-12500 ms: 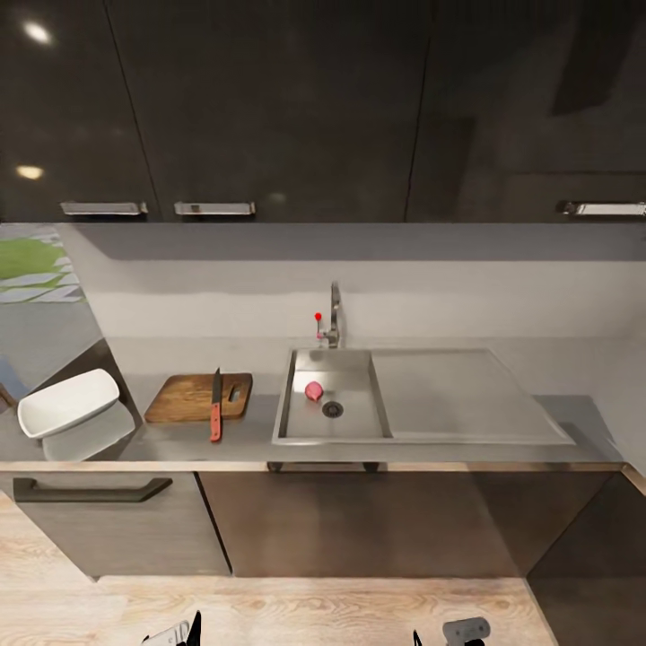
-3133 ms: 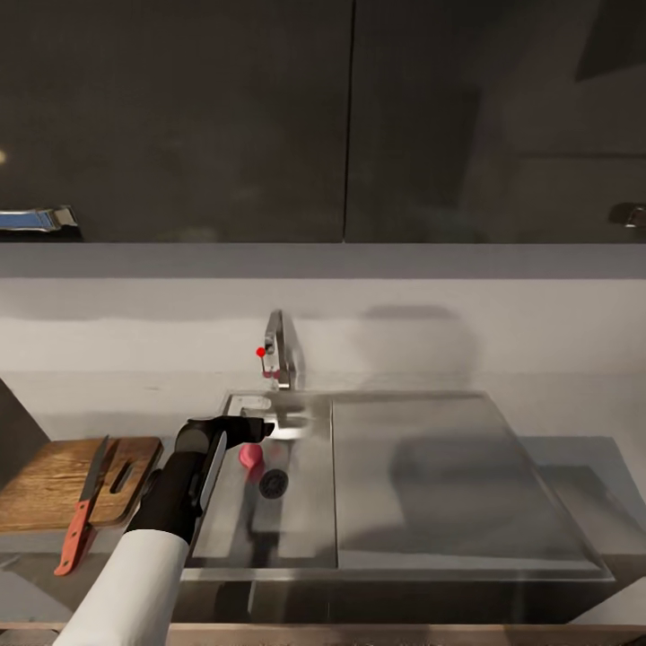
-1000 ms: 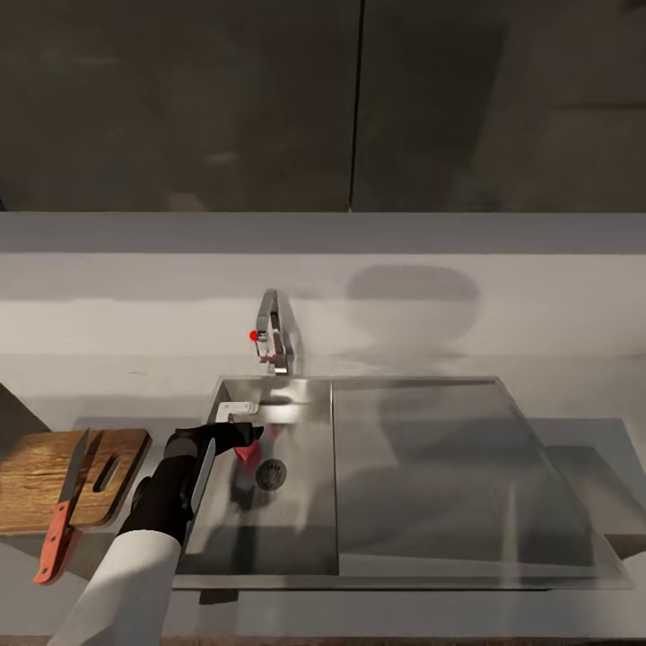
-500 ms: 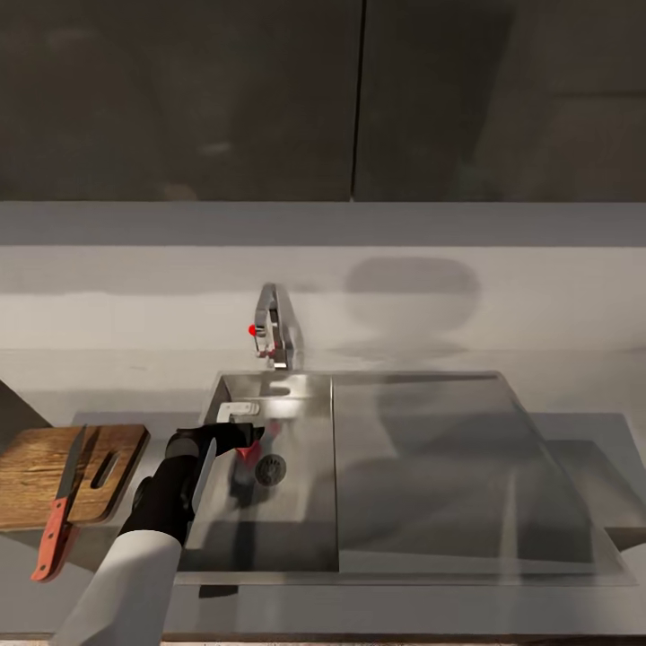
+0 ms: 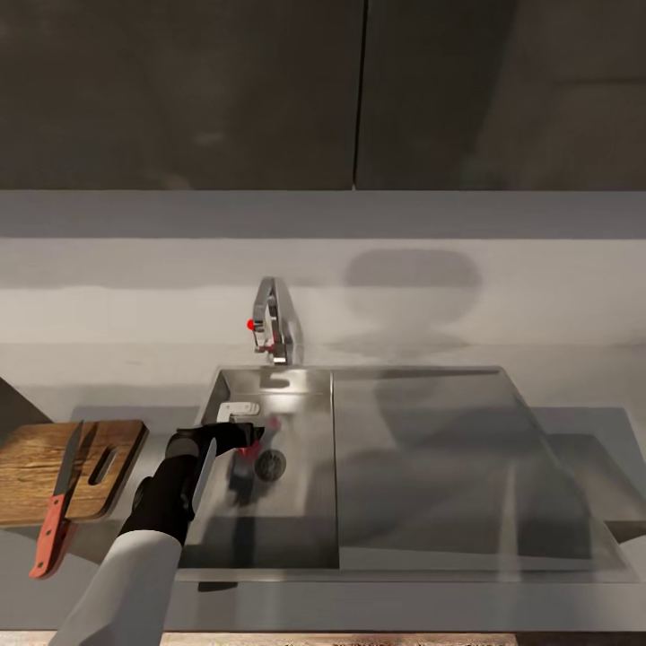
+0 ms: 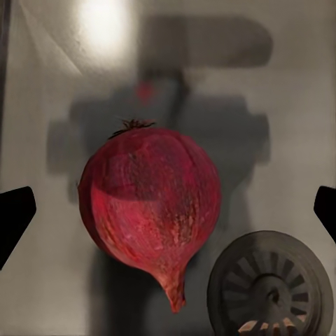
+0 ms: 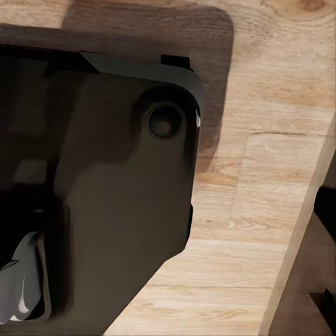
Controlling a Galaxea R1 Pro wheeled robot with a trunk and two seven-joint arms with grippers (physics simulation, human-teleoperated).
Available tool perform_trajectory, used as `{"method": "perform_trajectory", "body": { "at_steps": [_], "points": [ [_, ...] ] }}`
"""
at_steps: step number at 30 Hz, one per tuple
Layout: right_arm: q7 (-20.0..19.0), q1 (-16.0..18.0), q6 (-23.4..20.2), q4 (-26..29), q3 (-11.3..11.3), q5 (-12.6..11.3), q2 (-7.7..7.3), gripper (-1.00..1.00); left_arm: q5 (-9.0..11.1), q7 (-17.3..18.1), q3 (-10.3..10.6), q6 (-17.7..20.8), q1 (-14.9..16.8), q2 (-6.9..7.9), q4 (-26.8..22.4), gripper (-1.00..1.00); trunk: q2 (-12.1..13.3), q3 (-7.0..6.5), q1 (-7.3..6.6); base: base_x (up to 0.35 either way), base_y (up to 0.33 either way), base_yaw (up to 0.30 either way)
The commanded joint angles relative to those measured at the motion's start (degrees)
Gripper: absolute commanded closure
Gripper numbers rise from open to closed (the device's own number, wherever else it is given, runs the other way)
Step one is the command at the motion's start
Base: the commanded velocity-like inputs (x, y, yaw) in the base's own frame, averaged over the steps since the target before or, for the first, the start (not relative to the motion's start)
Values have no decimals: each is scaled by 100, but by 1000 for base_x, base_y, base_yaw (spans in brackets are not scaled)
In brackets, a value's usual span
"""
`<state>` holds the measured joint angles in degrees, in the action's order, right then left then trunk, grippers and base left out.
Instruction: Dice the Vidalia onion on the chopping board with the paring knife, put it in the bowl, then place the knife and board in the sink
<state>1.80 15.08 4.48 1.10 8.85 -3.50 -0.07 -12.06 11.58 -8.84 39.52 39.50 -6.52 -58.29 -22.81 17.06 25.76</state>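
The Vidalia onion (image 6: 150, 210), red and pointed, lies on the floor of the sink (image 5: 296, 529) right beside the round drain (image 6: 269, 283). My left gripper (image 5: 249, 440) is down in the basin, open. Its two black fingertips (image 6: 14, 217) stand wide apart on either side of the onion and do not touch it. In the head view the gripper hides nearly all of the onion. The chopping board (image 5: 27, 462) lies on the countertop (image 5: 117, 404) left of the sink. The paring knife (image 5: 56, 502) lies across the board, its red handle past the near edge. The bowl is out of view.
The chrome faucet (image 5: 272, 327) stands at the back of the basin, close above my left wrist. The flat drainboard (image 5: 449, 467) stretches to the right. Dark upper cabinets (image 5: 359, 90) hang overhead. The right wrist view looks down at my dark base (image 7: 98, 189) and wooden floor (image 7: 273, 105).
The head view has tilted slightly, sliding the scene upward. My left gripper has sunk a little deeper into the basin over the onion, covering more of it.
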Motion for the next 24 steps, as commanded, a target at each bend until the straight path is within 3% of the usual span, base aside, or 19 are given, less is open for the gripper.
{"method": "perform_trajectory", "body": {
  "at_steps": [1, 14, 24],
  "points": [
    [14, 4, 17, -4, 47, -37, 0, -100, -60, 55, -22, 20, 5, -8, -7, -100, -11, 19, 3, 0, 0, 0],
    [14, 4, 17, -4, 47, -37, 0, -100, -60, 55, -16, 20, 4, -15, -51, -100, -11, 134, 3, 7, 0, 0],
    [21, 4, 17, -4, 47, -37, 26, -100, -60, 55, -12, 20, 5, -16, -59, -100, -11, 149, 3, 78, 0, 0]
  ]
}}
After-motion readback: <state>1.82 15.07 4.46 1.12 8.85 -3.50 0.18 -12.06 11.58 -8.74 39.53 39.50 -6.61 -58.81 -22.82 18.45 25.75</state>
